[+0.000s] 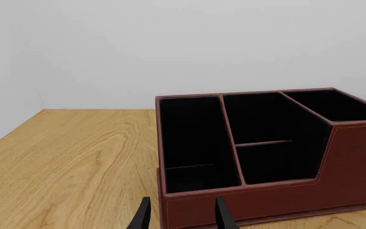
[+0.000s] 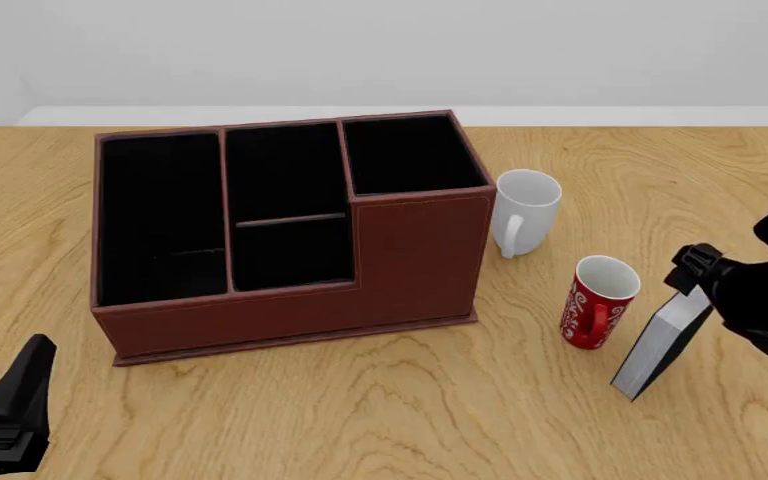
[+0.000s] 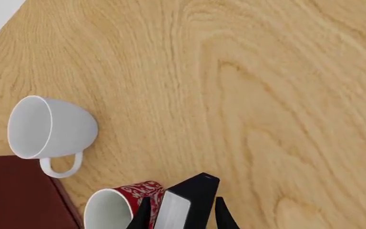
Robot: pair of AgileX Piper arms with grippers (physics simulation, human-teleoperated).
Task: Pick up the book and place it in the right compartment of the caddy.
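right gripper (image 3: 183,214) fingers are seen parted on either side of the book (image 3: 186,205), so the thin volume is not yet pinched across its thickness near its upper end; in the front view the book (image 2: 662,343) stands tilted, its lower corner at or just off the table (image 2: 398,420), which cannot be told for certain. black hard covers and a white block of page edges are shown, flat and rigid. just beside it stands a red mug (image 2: 598,300) with white patterning, glossy and cylindrical, and farther off a plain white mug (image 2: 524,212), near the caddy (image 2: 411,260). the caddy is a reddish-brown, leather-look box with stitched edges, a black lining, a stepped front and several compartments; its right compartment is the tall one nearest the white mug, well apart from the book. left gripper (image 1: 181,217) is held low before the caddy, fingers parted, nothing between them. pale oak-grain wood is shown throughout.
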